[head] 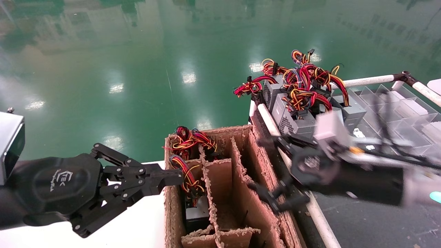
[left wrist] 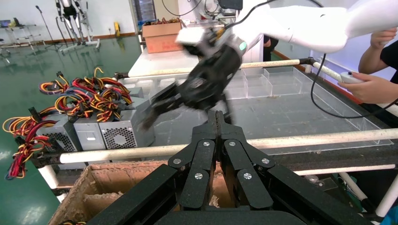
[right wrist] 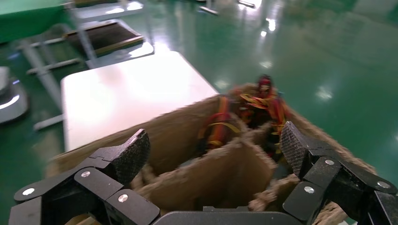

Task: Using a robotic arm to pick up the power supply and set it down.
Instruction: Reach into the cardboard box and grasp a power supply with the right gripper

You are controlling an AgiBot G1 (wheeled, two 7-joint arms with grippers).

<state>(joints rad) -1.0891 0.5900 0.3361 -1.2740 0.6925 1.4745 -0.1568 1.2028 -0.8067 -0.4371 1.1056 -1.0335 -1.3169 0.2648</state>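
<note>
Right gripper (head: 272,172) spread wide, empty, hanging mid-right of the head view over the right edge of the divided cardboard box (head: 241,193). Power supplies (head: 296,120) stacked just above it toward upper right, wires (head: 303,82) piled on top, not touching. Left gripper (head: 172,179) pinched closed, lower left, by the box's left wall.

The right gripper (head: 275,168) is motion-blurred; the cardboard box (head: 237,144) is cut off below.
</note>
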